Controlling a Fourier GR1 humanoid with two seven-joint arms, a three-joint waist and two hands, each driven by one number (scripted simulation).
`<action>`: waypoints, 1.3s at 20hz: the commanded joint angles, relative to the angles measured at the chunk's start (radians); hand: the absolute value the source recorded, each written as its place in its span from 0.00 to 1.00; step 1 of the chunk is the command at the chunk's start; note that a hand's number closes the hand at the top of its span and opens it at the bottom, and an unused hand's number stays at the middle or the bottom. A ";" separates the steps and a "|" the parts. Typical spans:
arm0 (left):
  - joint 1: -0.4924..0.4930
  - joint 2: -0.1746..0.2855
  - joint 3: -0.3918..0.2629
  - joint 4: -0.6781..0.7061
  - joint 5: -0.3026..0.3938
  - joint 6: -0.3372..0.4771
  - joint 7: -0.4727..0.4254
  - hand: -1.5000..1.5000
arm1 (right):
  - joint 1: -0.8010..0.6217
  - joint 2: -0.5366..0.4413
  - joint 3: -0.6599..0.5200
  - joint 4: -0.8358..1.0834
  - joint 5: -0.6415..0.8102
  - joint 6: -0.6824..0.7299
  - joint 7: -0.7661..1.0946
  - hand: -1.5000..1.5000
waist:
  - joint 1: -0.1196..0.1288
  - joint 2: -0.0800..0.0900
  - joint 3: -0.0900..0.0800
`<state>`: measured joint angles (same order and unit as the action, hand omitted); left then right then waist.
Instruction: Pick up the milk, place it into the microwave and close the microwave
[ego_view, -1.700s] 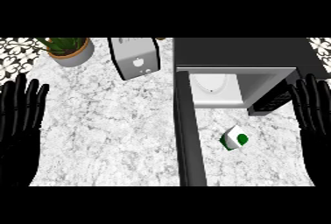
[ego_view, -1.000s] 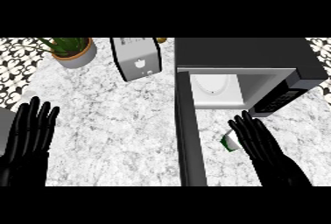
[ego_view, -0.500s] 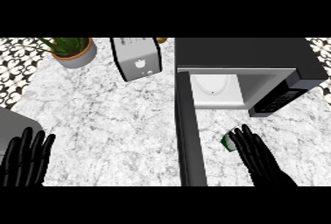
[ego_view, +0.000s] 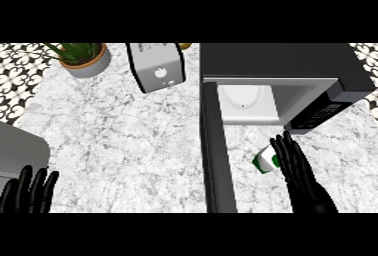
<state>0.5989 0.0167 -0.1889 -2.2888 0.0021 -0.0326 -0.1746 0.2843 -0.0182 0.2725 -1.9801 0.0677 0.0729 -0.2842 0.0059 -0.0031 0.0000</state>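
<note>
Hovering beside boxy green-white milk: right hand, fingers straight | left hand: fingers straight

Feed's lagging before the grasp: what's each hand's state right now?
Left hand: open, holding nothing.
Right hand: open, flat beside the milk, not gripping it.

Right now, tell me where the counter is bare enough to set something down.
Widest bare patch: the marble counter between the toaster, the open microwave door and the left robot hand. Crowded: right of the door, where the milk and right robot hand sit before the microwave.
</note>
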 joint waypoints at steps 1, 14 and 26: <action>0.146 -0.012 -0.079 -0.036 -0.034 -0.014 -0.079 0.00 | -0.046 0.017 -0.043 0.104 0.041 -0.058 -0.053 0.00 | 0.008 0.000 0.000; 0.100 0.013 -0.027 0.020 -0.001 -0.026 -0.125 0.00 | -0.178 -0.028 -0.226 0.466 -0.003 -0.054 -0.252 0.00 | 0.002 0.003 0.000; 0.134 0.041 -0.009 0.023 0.023 -0.044 -0.155 0.00 | -0.253 -0.133 -0.335 0.769 -0.001 0.029 -0.422 0.00 | 0.003 0.003 0.000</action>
<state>0.7664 0.0475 -0.2235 -2.2937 0.0057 -0.0679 -0.3267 0.0770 -0.1280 -0.0373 -1.3529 0.0556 0.0763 -0.6330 0.0089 -0.0007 0.0003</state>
